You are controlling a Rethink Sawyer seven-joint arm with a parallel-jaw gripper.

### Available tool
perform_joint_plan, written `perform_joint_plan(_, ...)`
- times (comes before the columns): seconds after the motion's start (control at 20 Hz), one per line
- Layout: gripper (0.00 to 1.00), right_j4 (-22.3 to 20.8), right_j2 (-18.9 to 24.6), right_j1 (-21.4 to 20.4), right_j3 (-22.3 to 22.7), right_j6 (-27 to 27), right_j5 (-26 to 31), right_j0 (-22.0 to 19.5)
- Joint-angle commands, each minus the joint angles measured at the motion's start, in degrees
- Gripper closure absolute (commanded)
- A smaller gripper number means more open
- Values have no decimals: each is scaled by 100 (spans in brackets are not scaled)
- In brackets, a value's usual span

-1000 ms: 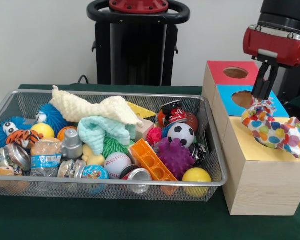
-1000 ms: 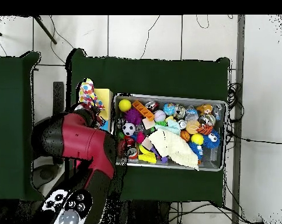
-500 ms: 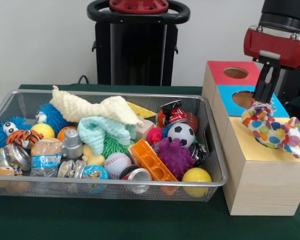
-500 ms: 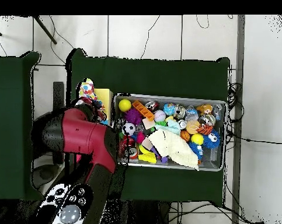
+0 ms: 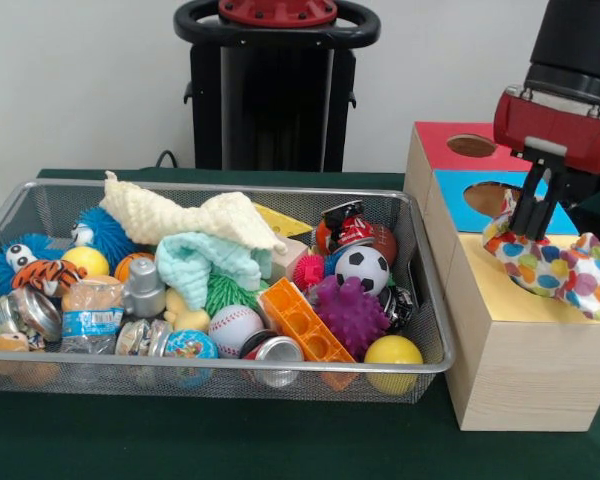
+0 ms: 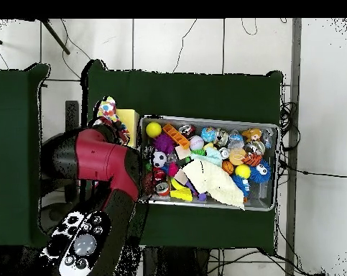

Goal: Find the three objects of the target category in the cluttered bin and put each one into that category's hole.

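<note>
Your gripper (image 5: 528,222) sits over the yellow top of the wooden sorting box (image 5: 510,350), its dark fingers drawn together on the polka-dot cloth (image 5: 555,270). That cloth lies draped across the yellow section, just beside the blue section's hole (image 5: 488,197) and trailing off the box's right side. The red section's hole (image 5: 471,146) is farther back. The wire bin (image 5: 420,300) beside the box holds the clutter, including a cream cloth (image 5: 190,218) and a mint cloth (image 5: 205,260).
</note>
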Motion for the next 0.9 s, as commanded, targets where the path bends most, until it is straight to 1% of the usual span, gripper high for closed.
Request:
perform_joint_plan(0.05,100,-55,893,485,-15,636,-370,-262)
perform_joint_plan(0.3,100,-56,938,474,152,670,-400,-222)
perform_joint_plan(0.45,100,-40,1051,514,240,697,-574,-225)
perform_joint_plan(0.7,100,-19,979,590,131,747,-490,-157)
perform_joint_plan(0.9,100,11,1094,566,123,686,-398,-209)
